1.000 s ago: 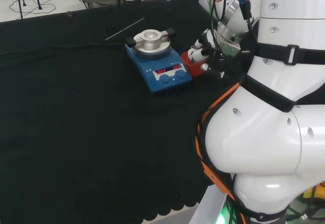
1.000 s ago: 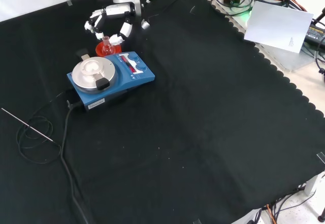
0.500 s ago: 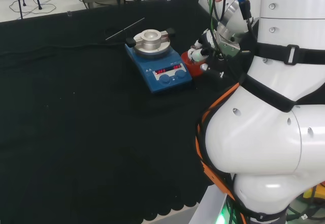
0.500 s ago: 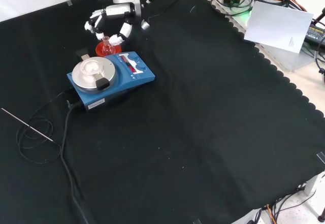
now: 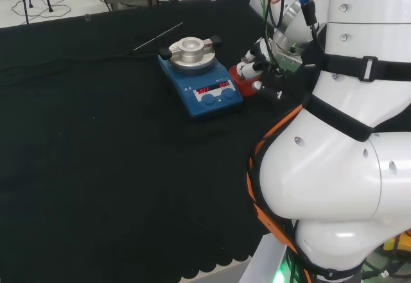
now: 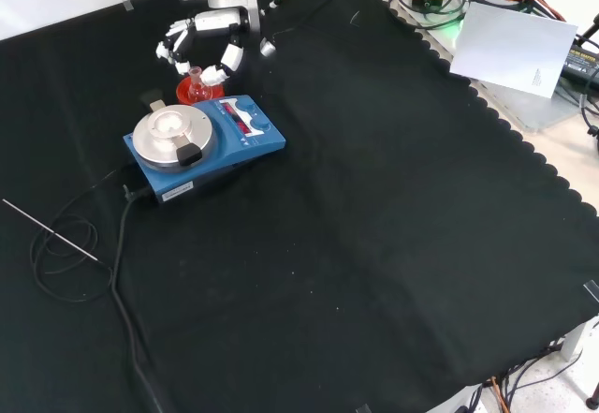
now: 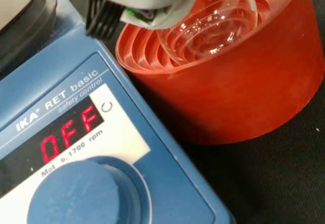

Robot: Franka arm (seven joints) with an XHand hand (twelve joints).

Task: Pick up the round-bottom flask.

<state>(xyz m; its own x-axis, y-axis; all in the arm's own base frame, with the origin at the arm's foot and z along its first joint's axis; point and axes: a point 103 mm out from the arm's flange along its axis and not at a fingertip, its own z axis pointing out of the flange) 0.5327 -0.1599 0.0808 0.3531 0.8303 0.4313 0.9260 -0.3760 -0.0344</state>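
Upper left of front view, my hand (image 6: 208, 36) has fingers spread, holding nothing, around the flask (image 6: 195, 82) on its red stand (image 6: 199, 93) (glass, slippery): closing off-centre could tip it onto the stirrer (image 6: 201, 145).

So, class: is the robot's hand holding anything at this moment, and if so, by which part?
Nothing is held yet. The hand hovers with its fingers spread around the round-bottom flask, which sits in its red ribbed stand beside the blue stirrer plate.
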